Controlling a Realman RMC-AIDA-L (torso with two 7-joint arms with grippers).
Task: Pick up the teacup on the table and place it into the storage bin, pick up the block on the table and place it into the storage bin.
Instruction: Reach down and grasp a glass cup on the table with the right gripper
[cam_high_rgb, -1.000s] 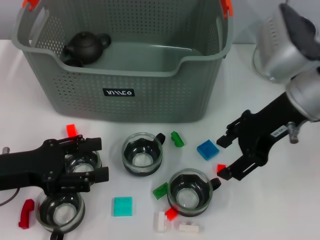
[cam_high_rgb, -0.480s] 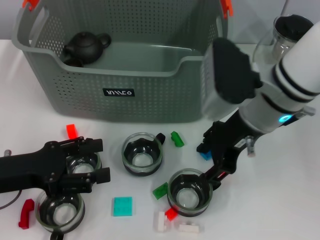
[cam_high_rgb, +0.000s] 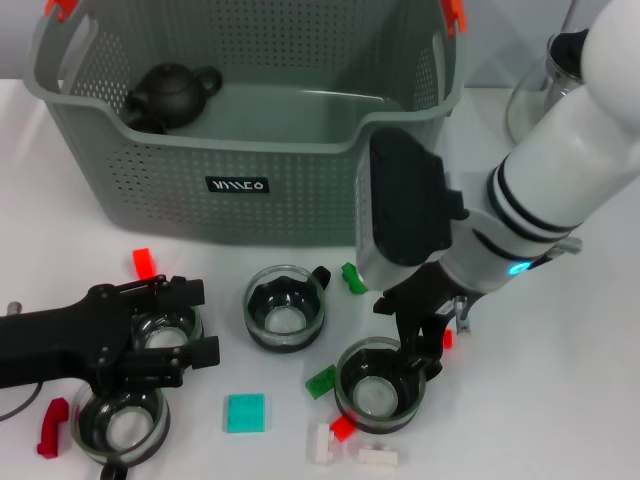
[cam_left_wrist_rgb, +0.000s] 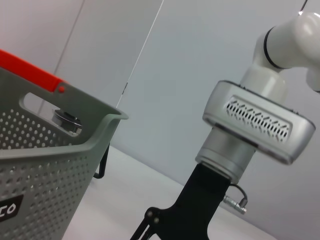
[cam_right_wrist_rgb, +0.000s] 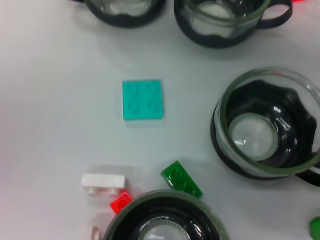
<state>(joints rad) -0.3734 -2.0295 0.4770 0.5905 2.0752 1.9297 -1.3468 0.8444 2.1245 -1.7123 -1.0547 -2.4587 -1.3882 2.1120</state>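
While both arms crowd the teacups, right pincer hangs over the front teacup.
Its spread: cannot tell. Left pincer gapes wide high above a teacup, well short of the storage bin.

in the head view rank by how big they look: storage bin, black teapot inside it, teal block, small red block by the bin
1. storage bin
2. black teapot, though it sits farther from the camera
3. teal block
4. small red block
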